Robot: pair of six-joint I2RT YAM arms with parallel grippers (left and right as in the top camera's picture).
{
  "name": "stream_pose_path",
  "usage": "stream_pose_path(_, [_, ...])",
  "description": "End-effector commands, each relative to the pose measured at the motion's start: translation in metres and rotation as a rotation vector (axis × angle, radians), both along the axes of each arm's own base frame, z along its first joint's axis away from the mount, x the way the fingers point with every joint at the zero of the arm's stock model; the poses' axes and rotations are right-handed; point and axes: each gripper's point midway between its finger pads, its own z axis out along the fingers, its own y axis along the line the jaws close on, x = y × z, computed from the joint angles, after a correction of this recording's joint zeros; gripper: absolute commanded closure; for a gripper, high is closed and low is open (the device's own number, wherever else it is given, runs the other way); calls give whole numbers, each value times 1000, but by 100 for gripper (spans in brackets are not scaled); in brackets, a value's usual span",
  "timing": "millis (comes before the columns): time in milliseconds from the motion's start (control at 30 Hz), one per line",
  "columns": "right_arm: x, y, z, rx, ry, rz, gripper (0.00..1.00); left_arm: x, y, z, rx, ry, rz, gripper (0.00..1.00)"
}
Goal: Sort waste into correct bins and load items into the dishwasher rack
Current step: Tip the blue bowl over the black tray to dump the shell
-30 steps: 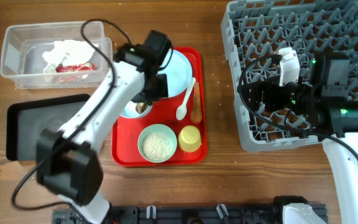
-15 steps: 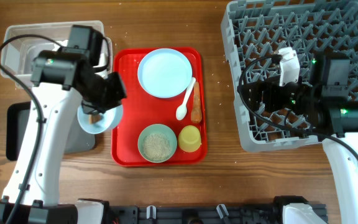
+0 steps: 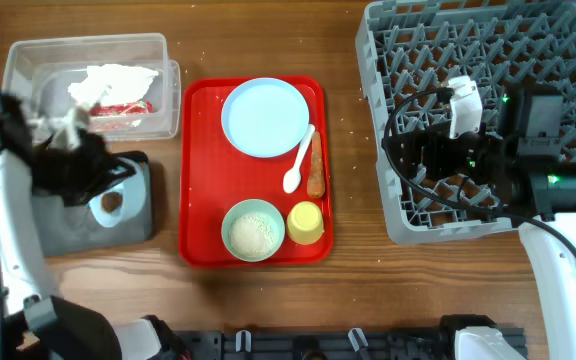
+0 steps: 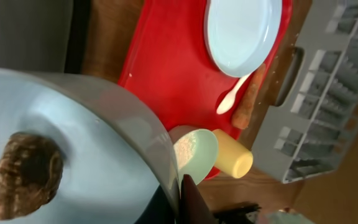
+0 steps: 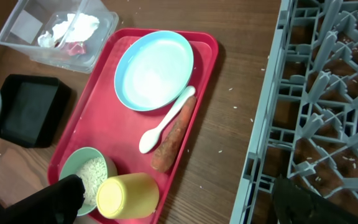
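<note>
Gripping the rim of the light-blue bowl [image 4: 92, 137], the left gripper [image 4: 178, 202] is clenched on the bowl's wall, with one finger inside and one outside, as the left wrist view shows. The bowl hangs over the black tray [image 3: 140, 228] at the left side of the table. A brown nut scrap [image 4: 27, 174] lies on the bowl's inner surface. From above the arm covers much of the bowl, which is held up clear of the tray.

Behind the black tray stands the clear tub [image 3: 23, 75], with the white tissue [image 3: 113, 80] and the red wrapper [image 3: 120, 108] inside it.

The red tray [image 3: 200, 150] lies in the middle of the table. The blue plate [image 3: 265, 117] sits at its far end. The white spoon [image 3: 298, 165] lies just beside the plate's near right edge. The carrot stick [image 3: 315, 175] lies alongside the spoon on its right, though whether the two touch is not clear. At the near end of the red tray the green bowl [image 3: 253, 215] holds the rice grains [image 3: 253, 237], and the yellow cup [image 3: 305, 222] is just beside it on the right.

The grey rack [image 3: 568, 60] fills the right side of the table. The right gripper [image 5: 176, 186] hovers over the rack's left part, its fingers spread wide apart with nothing between them. Its wrist camera looks past the rack's edge toward the red tray.
</note>
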Motion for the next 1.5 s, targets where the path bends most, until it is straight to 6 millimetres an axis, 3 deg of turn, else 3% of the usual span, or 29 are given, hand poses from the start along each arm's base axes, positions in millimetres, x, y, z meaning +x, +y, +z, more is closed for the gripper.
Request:
stream_pose_path(0, [2, 3, 9, 22, -12, 4, 0, 0, 23, 0, -226, -195, 82, 96])
stream_pose_path(200, [4, -1, 7, 2, -16, -11, 0, -9, 80, -39, -358, -320, 309, 96])
stream_pose_path(300, [4, -1, 7, 2, -14, -13, 0, -7, 98, -50, -483, -380, 406, 96])
stream_pose_path(400, [4, -1, 7, 3, -10, -14, 0, 4, 105, -36, -599, -506, 440, 96])
stream_pose_path(567, [4, -1, 7, 7, -6, -19, 0, 12, 110, -19, -644, -617, 436, 96])
stream_pose_path(800, [3, -1, 6, 7, -2, -19, 0, 15, 133, -10, -695, -667, 496, 96])
stream_pose_path(967, [3, -1, 6, 7, -2, -19, 0, 6, 152, -7, -688, -692, 553, 96])
stream_pose_path(1200, [3, -1, 6, 7, -2, -19, 0, 12, 142, 0, -673, -691, 506, 96])
stream_pose_path(1333, [3, -1, 6, 7, -2, -19, 0, 28, 116, 35, -508, -670, 353, 96])
stream_pose_path(1467, [3, -1, 6, 7, -2, -19, 0, 43, 74, 71, -194, -574, 198, 96])
